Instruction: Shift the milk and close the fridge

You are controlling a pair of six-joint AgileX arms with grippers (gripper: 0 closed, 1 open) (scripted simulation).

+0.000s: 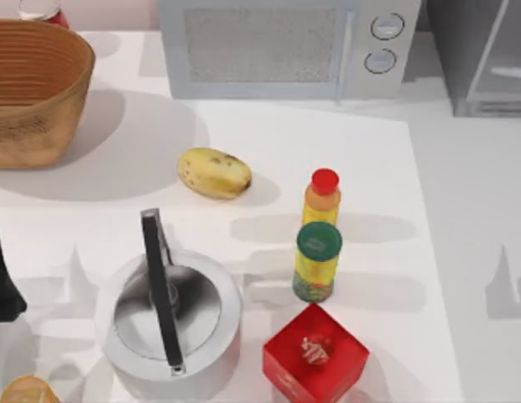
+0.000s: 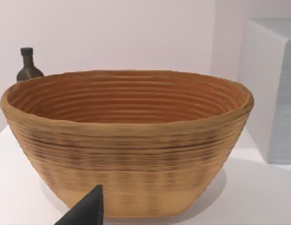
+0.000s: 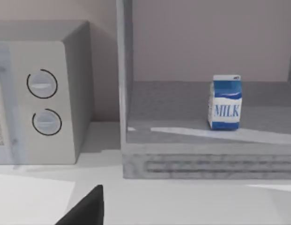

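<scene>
Right wrist view, small white-and-blue milk carton [image 3: 226, 102] upright inside large grey fridge [image 3: 136, 159] beside grey two-knob microwave [image 3: 42, 98], fridge cut off at frame edge, both claws' openness impossible to tell.

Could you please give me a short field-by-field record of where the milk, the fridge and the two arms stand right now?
milk: small white-and-blue milk carton, upright on the fridge's floor
fridge: large grey boxy fridge, open at the front, beside the grey two-knob microwave
left arm: dark part at the table's left edge, facing the woven wicker basket
right arm: faces the fridge
</scene>
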